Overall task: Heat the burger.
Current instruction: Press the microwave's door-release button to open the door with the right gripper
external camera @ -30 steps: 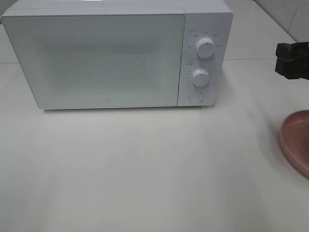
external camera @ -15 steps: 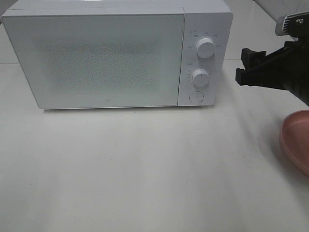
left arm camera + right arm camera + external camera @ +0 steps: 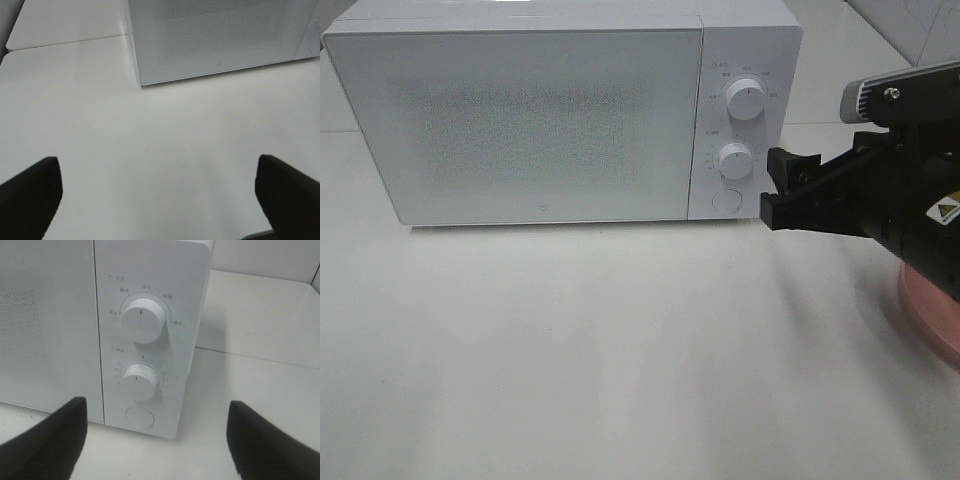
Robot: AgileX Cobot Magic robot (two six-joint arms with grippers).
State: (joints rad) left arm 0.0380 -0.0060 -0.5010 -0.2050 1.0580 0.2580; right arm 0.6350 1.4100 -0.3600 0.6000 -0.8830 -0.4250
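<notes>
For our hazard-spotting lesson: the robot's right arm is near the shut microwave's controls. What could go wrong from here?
1. The right jaws stand open beside the lower knob and round button; a slightly off approach could turn the knob by mistake.
2. The door is shut and no burger is in view, so the microwave might be started empty.
3. The right arm hangs near the pink plate and might knock it.

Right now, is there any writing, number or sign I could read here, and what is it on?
Only a little text reads clearly.
Upper knob: ring of small Chinese labels, including 火力 and 中火.
Lower knob: tiny dial marks, unreadable.
Microwave door: small logo mark, too small.
Right arm: yellow-and-black triangle warning sticker, no legible words.
</notes>
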